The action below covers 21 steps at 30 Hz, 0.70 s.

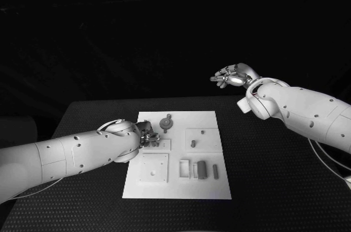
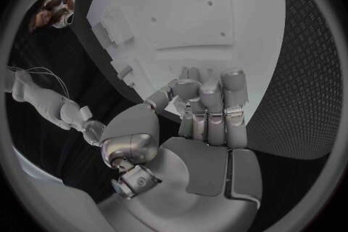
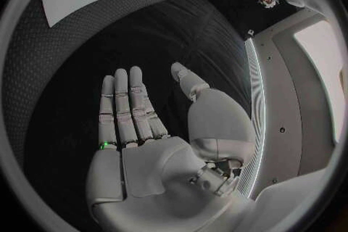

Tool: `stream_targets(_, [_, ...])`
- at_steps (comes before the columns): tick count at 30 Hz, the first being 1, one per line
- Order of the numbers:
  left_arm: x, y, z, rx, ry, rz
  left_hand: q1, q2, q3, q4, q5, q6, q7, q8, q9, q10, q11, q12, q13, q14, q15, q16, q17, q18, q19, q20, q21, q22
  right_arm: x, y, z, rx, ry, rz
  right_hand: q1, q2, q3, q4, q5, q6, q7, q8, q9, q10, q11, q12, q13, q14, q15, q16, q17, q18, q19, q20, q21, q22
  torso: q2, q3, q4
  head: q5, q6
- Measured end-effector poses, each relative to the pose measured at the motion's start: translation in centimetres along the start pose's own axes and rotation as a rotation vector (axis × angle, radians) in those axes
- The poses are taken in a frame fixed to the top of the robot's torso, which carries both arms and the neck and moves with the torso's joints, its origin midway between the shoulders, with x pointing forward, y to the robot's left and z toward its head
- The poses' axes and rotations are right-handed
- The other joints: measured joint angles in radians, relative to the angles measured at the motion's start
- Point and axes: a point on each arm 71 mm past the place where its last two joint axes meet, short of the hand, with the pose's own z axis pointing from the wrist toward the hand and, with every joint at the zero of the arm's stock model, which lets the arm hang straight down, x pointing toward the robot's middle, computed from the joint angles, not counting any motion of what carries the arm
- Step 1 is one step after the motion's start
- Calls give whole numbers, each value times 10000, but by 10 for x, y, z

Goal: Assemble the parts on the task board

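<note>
The left hand (image 1: 148,138) hovers low over the task board's (image 1: 179,191) left edge, fingers curled (whether it holds anything cannot be told); grey parts (image 1: 200,169) lie just beyond it; the right hand (image 1: 234,75) hangs empty with fingers apart, well away from the board.

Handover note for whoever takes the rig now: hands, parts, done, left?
Left robot hand: low over the task board's left edge, fingers curled together; whether it pinches a part is unclear.
Right robot hand: raised off the board beyond the table's far right, fingers apart, holding nothing.
Parts: round part at the board's far middle, small peg in the right square, long pieces in the near right slots.
Done: cannot confirm any seating.
Left: check the left robot hand, then carry on assembling.
</note>
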Motion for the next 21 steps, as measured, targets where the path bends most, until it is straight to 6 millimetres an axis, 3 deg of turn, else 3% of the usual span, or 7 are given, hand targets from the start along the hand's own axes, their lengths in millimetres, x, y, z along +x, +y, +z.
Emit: stream_targets(21, [-1, -2, 2, -55, 225, 80, 108, -259, -55, 52, -82, 68, -60, -39, 26, 18, 16, 40, -21, 0, 0, 41, -47, 0, 38, -6, 0, -2, 2, -2, -1, 43, 29, 29, 0, 0, -2, 56, 0, 0, 0, 0, -19, 0, 0, 0, -27, 0, 0, 0, 20, 0, 0, 0, 0, 18, 1, 4, 0, 1, -12])
